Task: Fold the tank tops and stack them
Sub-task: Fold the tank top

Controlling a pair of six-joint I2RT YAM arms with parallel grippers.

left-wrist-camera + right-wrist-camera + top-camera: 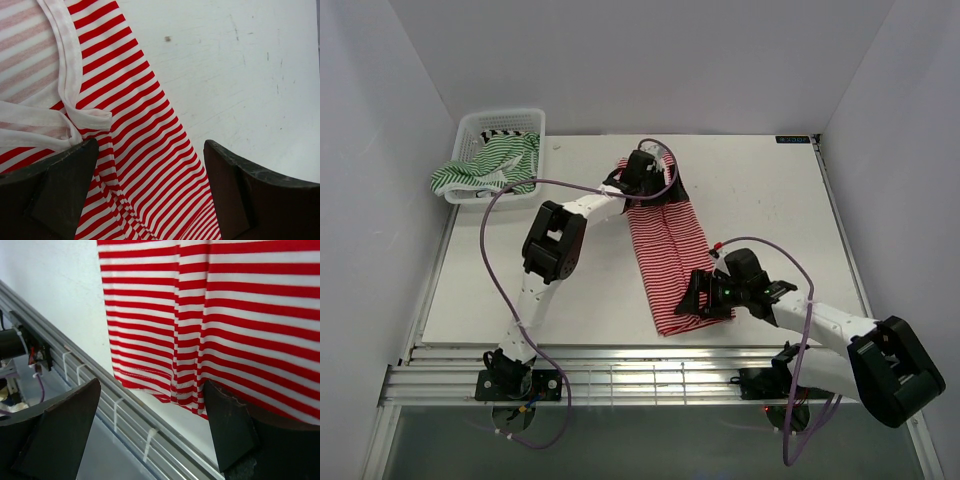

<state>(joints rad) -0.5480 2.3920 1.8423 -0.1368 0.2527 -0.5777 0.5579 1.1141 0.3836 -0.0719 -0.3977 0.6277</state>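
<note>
1. Risk: the left gripper (641,174) hangs with its jaws spread over the strap end of the red-and-white thin-striped fabric tank top (667,262). The white straps (70,117) are bunched and crossed, so a pinch may catch one strap and skew the fold.
2. Risk: the right gripper (698,297), also spread, sits at the hem by the near table edge (570,335). It may grab only the upper layer.
3. The top lies mid-table as a long narrow strip with a lengthwise crease and a rippled hem.

Wide-apart jaws flank the hem of the red-and-white tank top (240,315).
</note>
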